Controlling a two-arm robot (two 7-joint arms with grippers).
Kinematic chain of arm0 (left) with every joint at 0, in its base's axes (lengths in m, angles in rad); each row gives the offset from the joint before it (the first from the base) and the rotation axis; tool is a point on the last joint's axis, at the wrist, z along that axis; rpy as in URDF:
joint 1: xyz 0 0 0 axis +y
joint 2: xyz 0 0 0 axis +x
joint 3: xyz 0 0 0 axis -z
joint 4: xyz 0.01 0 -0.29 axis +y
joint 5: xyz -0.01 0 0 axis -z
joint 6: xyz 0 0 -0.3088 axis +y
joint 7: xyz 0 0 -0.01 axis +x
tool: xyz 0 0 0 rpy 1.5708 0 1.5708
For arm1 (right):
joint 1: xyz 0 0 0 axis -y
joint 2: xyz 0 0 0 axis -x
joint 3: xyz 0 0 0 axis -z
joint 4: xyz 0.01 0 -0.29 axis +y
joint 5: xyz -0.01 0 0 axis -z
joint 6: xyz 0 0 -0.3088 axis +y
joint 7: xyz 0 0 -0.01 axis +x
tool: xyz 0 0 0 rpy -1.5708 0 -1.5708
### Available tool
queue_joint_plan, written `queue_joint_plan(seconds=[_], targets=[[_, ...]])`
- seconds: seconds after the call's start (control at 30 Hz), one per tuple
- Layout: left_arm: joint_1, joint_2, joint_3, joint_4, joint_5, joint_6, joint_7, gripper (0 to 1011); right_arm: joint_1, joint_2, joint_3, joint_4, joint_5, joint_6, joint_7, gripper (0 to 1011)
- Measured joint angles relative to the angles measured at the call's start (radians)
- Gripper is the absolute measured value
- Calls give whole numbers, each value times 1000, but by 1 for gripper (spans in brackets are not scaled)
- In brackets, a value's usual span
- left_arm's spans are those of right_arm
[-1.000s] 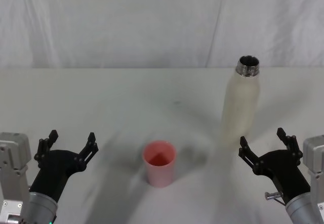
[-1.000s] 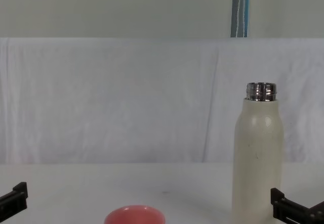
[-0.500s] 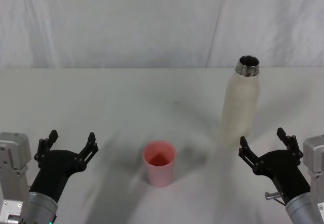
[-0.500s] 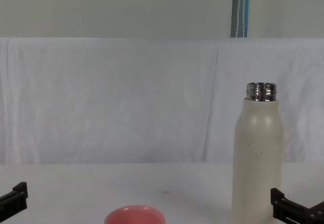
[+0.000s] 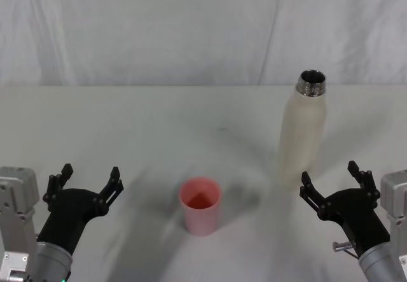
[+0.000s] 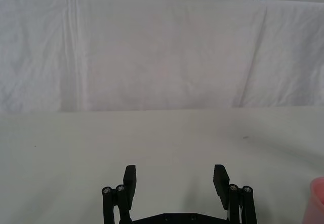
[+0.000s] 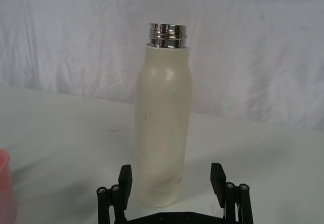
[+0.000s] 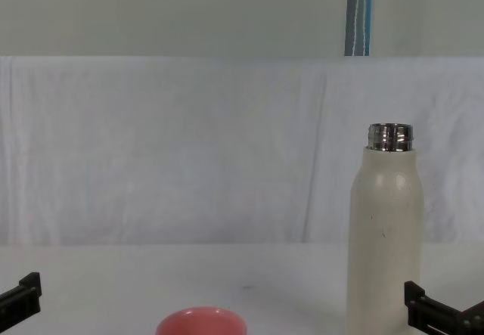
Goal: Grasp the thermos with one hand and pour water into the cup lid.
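A tall cream-white cylindrical thermos (image 5: 303,130) with faint speckles and a shiny threaded steel neck stands upright and uncapped on the white-draped table (image 5: 159,123), toward the robot's right and farther back than the cup. The small round salmon-pink cup lid (image 5: 201,205) sits upright nearer the robot, roughly central, well apart from the thermos; what it holds, if anything, is hard to judge from the head view.

The black two-finger right gripper (image 5: 332,183) hovers low over the table just in front of the thermos, not touching it. Its fingers (image 7: 125,178) are spread wide and hold nothing (in the right wrist view the bottle's base stands between them, a little beyond the tips).

The black left gripper (image 5: 89,178) is parked low at the robot's left, well apart from the cup lid, its fingers (image 6: 130,179) likewise spread apart with bare cloth between them. In the chest view a fingertip of each gripper pokes in at the lower corners, with the thermos (image 8: 386,233) rising high above the pink rim (image 8: 201,321).
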Motion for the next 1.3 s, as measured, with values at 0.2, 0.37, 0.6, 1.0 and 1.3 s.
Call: queue_joint_plan(seconds=[0.2, 0.37, 0.6, 1.0, 1.3], targets=[[0, 0, 0, 0, 0, 0, 0, 1001, 0, 0, 0, 0, 0, 0, 0, 1000], [0, 0, 0, 0, 0, 0, 0, 1001, 0, 0, 0, 0, 0, 0, 0, 1000], [0, 0, 0, 0, 0, 0, 0, 1001, 0, 0, 0, 0, 0, 0, 0, 1000], [0, 0, 0, 0, 0, 0, 0, 1001, -9, -8, 24, -5, 27, -5, 53, 1000], [0, 0, 0, 0, 0, 0, 0, 1001, -13, -24, 71, -9, 144, 14, 156, 1000]])
